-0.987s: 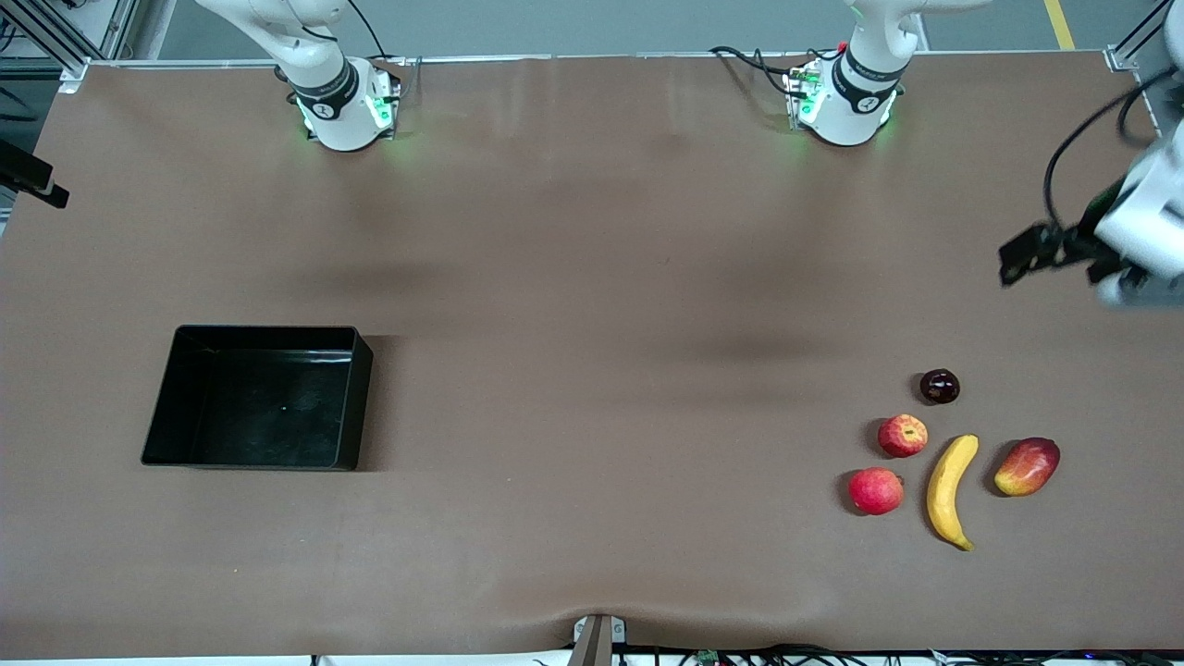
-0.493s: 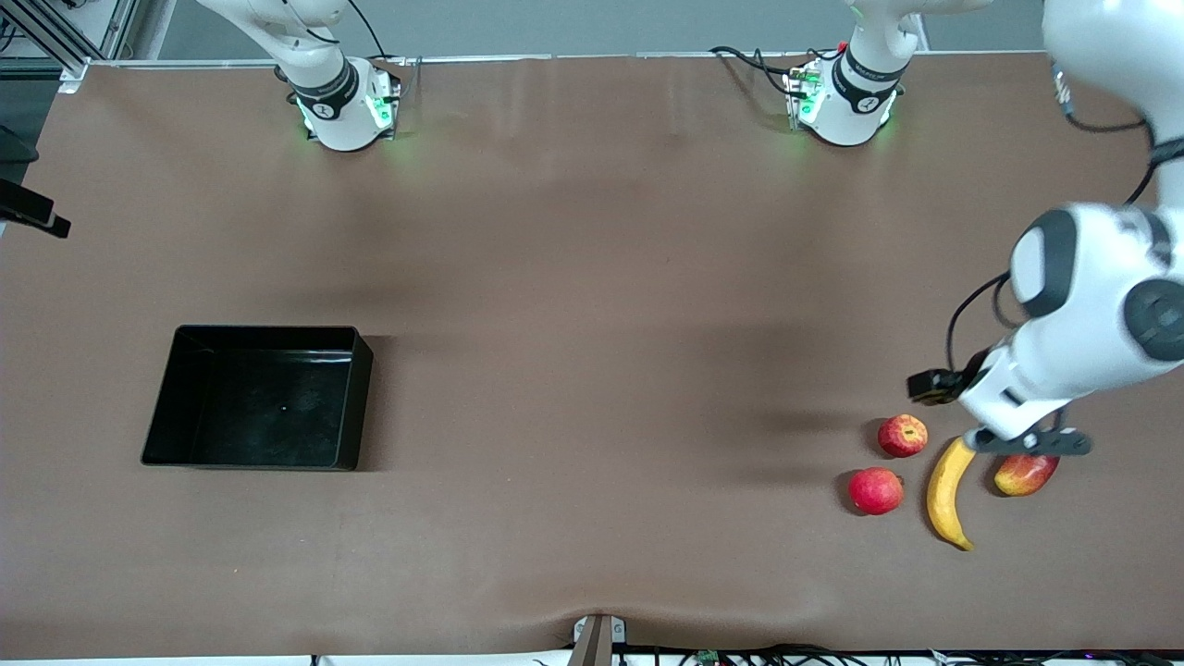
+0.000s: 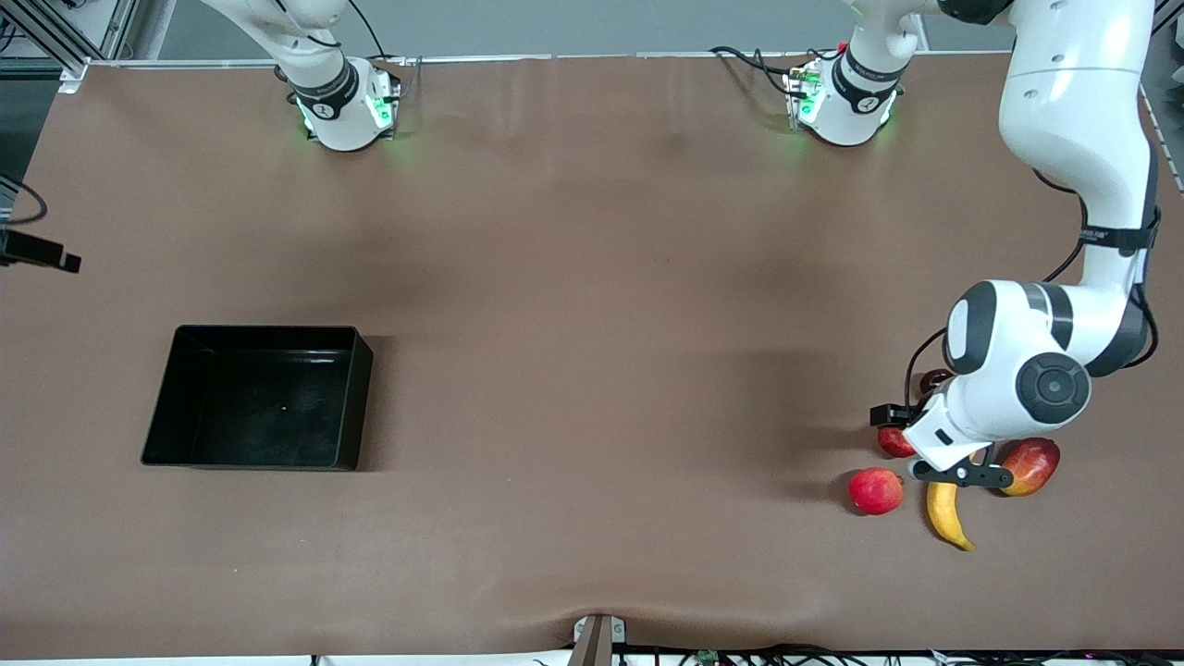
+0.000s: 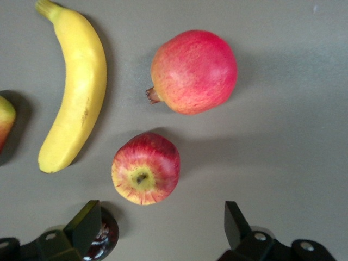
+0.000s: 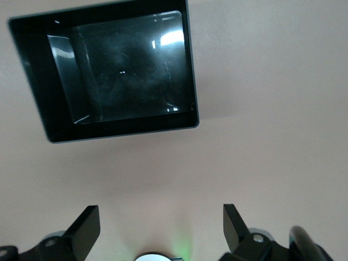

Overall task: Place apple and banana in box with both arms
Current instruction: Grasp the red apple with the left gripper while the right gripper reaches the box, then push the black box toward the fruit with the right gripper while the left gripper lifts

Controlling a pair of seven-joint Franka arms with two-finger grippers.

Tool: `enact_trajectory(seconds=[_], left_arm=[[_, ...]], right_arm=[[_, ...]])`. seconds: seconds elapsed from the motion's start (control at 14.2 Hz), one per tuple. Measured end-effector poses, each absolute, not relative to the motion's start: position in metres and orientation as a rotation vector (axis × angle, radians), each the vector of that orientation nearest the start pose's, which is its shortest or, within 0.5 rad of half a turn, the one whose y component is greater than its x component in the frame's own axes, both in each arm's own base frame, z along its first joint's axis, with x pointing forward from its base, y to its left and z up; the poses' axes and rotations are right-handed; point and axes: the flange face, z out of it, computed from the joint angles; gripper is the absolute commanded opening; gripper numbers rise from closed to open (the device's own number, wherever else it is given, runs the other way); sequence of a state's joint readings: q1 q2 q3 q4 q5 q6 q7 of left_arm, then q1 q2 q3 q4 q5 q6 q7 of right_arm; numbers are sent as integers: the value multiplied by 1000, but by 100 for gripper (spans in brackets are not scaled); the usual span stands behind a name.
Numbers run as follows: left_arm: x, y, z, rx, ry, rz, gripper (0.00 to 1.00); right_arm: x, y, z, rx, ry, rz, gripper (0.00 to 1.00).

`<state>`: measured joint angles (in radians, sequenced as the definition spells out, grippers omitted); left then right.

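The apple (image 4: 145, 168) (image 3: 893, 442) lies at the left arm's end of the table, its yellowish stem dimple up. The banana (image 4: 76, 92) (image 3: 946, 518) lies beside it, partly hidden under the left arm in the front view. My left gripper (image 4: 160, 209) (image 3: 911, 407) hangs open over the table just next to the apple, holding nothing. The black box (image 3: 259, 402) (image 5: 117, 70) sits empty toward the right arm's end. My right gripper (image 5: 160, 215) is open and empty, high over the table, with the box below it.
A pinkish-red round fruit (image 3: 875, 490) (image 4: 194, 72) lies nearer the front camera than the apple. A red-yellow mango (image 3: 1029, 465) lies beside the banana. A dark glossy fruit (image 4: 103, 239) (image 3: 934, 379) sits by one left finger. The right arm's base (image 3: 344, 106) glows green.
The left arm has swung in from the table's end and come down over the fruits, now covering part of the apple, banana and dark fruit. Both grippers stayed open.
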<state>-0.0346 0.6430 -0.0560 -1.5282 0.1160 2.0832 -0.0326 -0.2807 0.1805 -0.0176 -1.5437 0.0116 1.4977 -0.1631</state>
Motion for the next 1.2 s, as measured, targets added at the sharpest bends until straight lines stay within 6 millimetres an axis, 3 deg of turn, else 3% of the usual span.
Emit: enact_trajectory(seconds=[0.28,0.7,0.78,0.85,0.99,1.06,1.13,1.2], left_arm=[[698,-47,244,-3066,200,135,100],[701,-26,222,-3069,215,116,100],[701,-23,218,-3069,222,119,93],[701,-20,214,-3070,223,122,78],[700,-18,208,-3071,225,129,35],[700,-18,205,-3071,225,132,9],[700,-18,204,-3071,226,132,0],[701,-19,206,-3072,227,126,0]], right_arm=[[608,-184,441,-3059,202,336,100],[640,-194,354,-3084,52,238,100],[643,-197,339,-3085,45,233,100],[645,-200,324,-3085,41,233,100],[649,-204,298,-3088,32,224,100],[650,-206,286,-3087,23,224,100],[650,-208,275,-3085,21,230,96],[649,-209,265,-3082,21,240,79]])
